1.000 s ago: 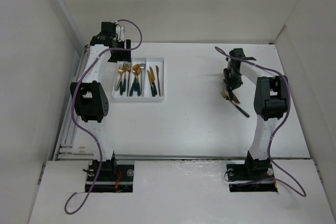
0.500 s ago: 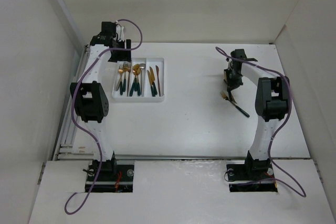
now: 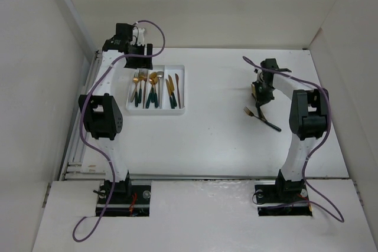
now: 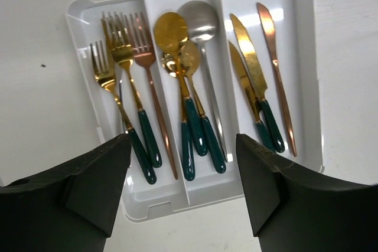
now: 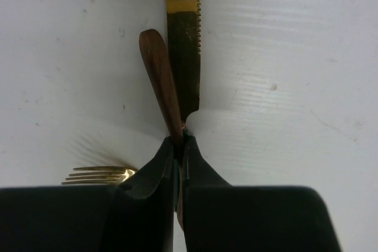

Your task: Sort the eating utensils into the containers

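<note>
My right gripper [image 5: 179, 143] is shut on two knives held side by side: a copper knife [image 5: 160, 81] and a gold serrated knife [image 5: 183, 39], both pointing away from me just above the table. In the top view this gripper [image 3: 260, 95] is at the right-centre. A gold fork with a dark handle [image 3: 263, 119] lies on the table just in front of it; its tines show in the right wrist view [image 5: 97, 175]. My left gripper [image 4: 183, 205] is open and empty over the far end of the white three-compartment tray [image 4: 307, 87], which holds forks [image 4: 127, 81], spoons [image 4: 186, 87] and knives [image 4: 260, 81].
The tray [image 3: 181, 90] sits at the back left of the white table, with my left gripper [image 3: 139, 62] at its far end. White walls enclose the table at the left, back and right. A metal rail [image 3: 77, 140] runs along the left edge.
My right gripper has closed on the two knives, barely moving, and the fork stays on the table, slightly shifted. My left arm has barely moved.
</note>
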You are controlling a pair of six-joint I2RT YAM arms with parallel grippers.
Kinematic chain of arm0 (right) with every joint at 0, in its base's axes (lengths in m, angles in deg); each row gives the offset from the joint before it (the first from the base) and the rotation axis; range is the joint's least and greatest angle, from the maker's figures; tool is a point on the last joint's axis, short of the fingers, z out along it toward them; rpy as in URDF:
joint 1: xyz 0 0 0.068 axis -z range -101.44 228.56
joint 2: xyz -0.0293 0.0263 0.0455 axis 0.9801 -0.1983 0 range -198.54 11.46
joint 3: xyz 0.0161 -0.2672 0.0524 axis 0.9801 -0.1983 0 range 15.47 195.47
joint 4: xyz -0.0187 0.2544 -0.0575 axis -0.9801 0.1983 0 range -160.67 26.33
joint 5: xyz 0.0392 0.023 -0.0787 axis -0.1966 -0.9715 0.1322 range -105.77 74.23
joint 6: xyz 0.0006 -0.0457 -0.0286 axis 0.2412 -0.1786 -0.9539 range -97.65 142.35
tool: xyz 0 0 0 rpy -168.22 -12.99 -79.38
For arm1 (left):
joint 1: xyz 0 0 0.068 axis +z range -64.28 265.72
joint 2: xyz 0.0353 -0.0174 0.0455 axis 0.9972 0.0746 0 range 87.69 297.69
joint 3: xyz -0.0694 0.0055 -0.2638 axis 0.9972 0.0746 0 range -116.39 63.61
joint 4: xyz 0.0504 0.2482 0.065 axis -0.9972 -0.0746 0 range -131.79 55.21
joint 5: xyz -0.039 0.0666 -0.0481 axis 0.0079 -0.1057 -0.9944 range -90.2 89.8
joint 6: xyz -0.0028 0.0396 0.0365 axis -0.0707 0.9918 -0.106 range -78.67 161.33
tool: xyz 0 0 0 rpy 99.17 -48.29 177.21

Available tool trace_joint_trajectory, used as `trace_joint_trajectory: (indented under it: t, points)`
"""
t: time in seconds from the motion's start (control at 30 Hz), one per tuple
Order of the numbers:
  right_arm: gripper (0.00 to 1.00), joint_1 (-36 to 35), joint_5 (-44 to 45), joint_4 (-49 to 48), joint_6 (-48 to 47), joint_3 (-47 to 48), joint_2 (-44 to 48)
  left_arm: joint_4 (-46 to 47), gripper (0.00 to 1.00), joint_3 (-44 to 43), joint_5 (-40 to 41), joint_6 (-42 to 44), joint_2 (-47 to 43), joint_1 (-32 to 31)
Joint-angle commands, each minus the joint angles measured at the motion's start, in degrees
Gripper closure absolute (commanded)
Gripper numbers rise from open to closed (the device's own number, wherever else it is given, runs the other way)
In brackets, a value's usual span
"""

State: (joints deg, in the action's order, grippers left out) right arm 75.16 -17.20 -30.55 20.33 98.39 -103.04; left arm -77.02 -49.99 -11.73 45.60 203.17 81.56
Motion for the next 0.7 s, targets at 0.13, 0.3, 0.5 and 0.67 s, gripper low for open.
trace_joint_trajectory:
  t: [0.13,0.3,0.5,0.67]
  points:
    - [0.97,0.23,-1.91,-0.04,-1.14,-1.96,4.81,-1.09,0.30,-0.22,-9.56,3.90,-4.48,-0.93]
    - [0.83,0.23,-2.44,0.48,-0.53,-0.56,1.92,-1.09,0.30,-0.22,-9.56,3.90,-4.48,-0.93]
    - [0.78,0.76,-1.91,-0.04,0.00,-1.61,1.91,-1.09,0.30,0.31,-9.56,3.90,-4.48,-1.46]
    - [0.81,1.29,-0.85,-0.04,1.14,-2.22,4.01,-1.09,0.30,0.31,-9.56,3.90,-4.48,-1.46]
